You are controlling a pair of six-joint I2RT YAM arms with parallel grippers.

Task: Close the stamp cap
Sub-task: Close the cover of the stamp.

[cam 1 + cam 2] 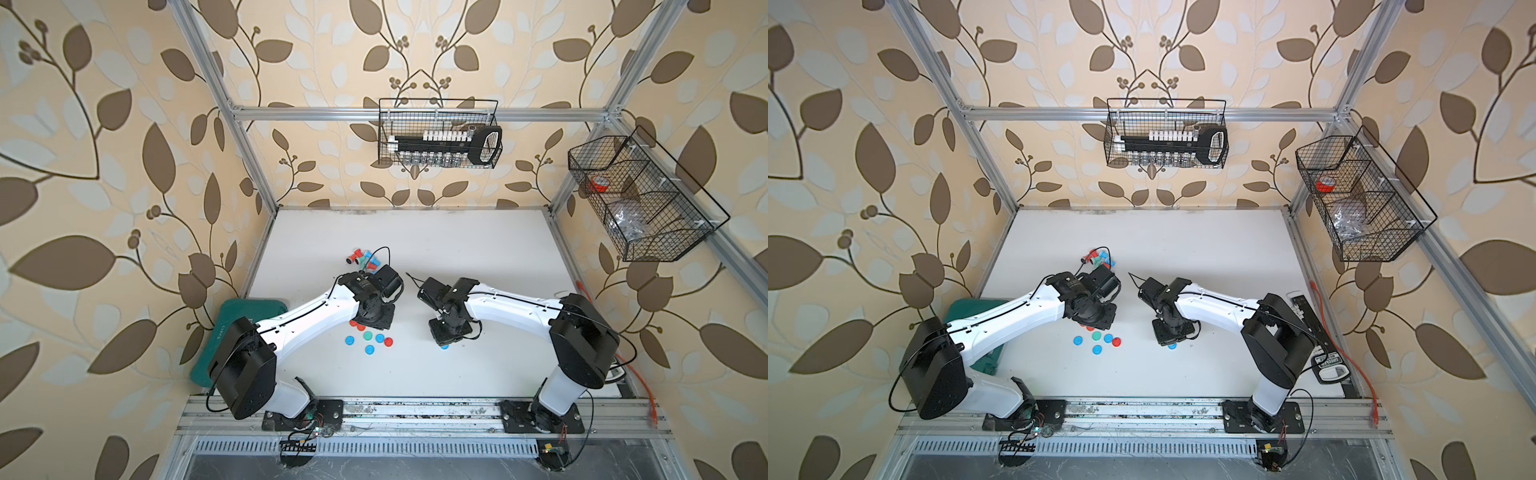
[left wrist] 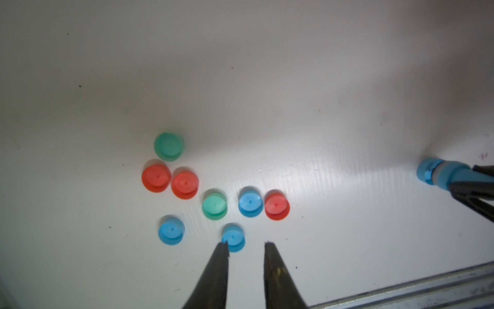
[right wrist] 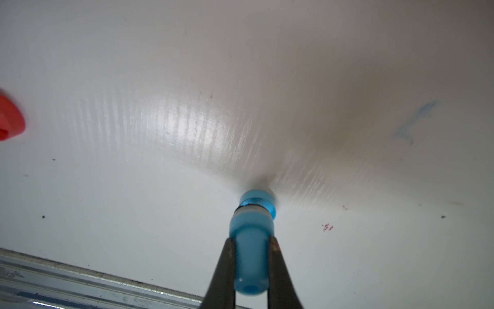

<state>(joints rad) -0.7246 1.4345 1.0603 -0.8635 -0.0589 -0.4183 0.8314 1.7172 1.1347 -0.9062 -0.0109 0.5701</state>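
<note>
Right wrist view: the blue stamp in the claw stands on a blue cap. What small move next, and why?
Probably press the right claw straight down a little. It grips the blue stamp, whose end sits in the blue cap on the table, yet a pale band shows between them, so the cap looks not fully seated.

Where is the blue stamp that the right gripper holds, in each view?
Both top views: a blue sliver of the stamp, right of the loose caps.
Left wrist: at the picture's right edge.
Right wrist: low in the picture's middle, clamped in the right gripper.
Shared landmark: the metal rail along the table's front.
</note>
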